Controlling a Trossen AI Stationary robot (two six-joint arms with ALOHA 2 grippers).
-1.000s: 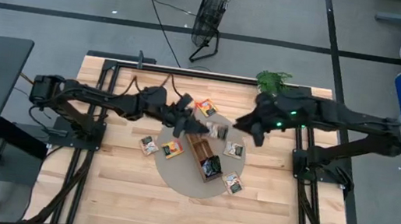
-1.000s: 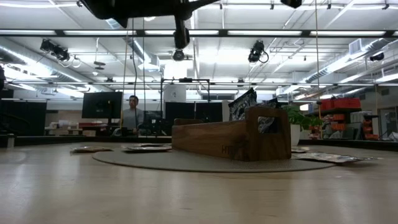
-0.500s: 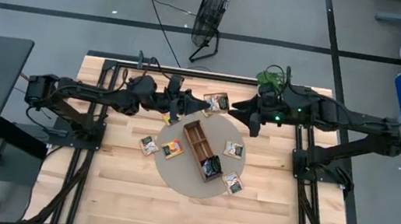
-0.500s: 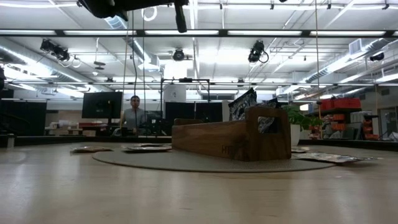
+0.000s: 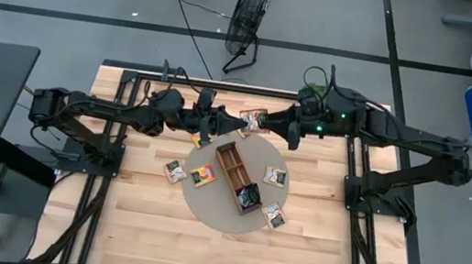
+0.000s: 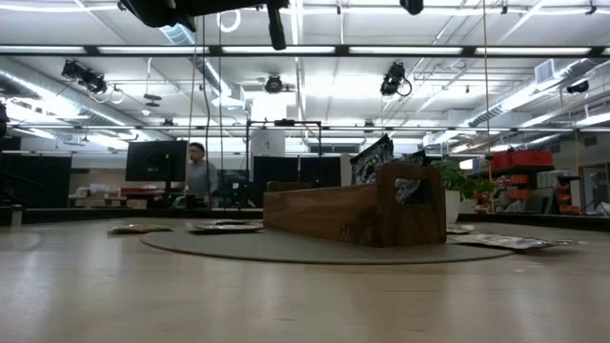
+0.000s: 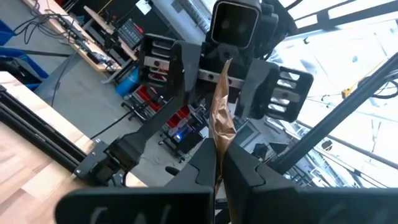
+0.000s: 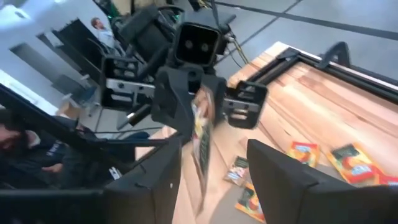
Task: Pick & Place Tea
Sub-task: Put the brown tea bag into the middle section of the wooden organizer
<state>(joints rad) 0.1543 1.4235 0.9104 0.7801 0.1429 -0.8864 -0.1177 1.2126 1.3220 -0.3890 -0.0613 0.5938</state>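
Your tea sachet (image 5: 253, 119) hangs in the air above the desk's (image 5: 148, 231) far side, edge-up, between the two arms. Left hand (image 7: 219, 158) is pinching it, fingers pressed tight on its lower edge. Right hand (image 5: 290, 130) faces it w/ fingers spread either side of the sachet, not clamped. Other sachets (image 5: 202, 175) lie flat around the wooden tray (image 5: 239, 178) on the round mat (image 5: 211, 207); a few stand inside the tray.

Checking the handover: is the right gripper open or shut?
Open: the right gripper's fingers stand apart either side of the sachet the left gripper pinches.
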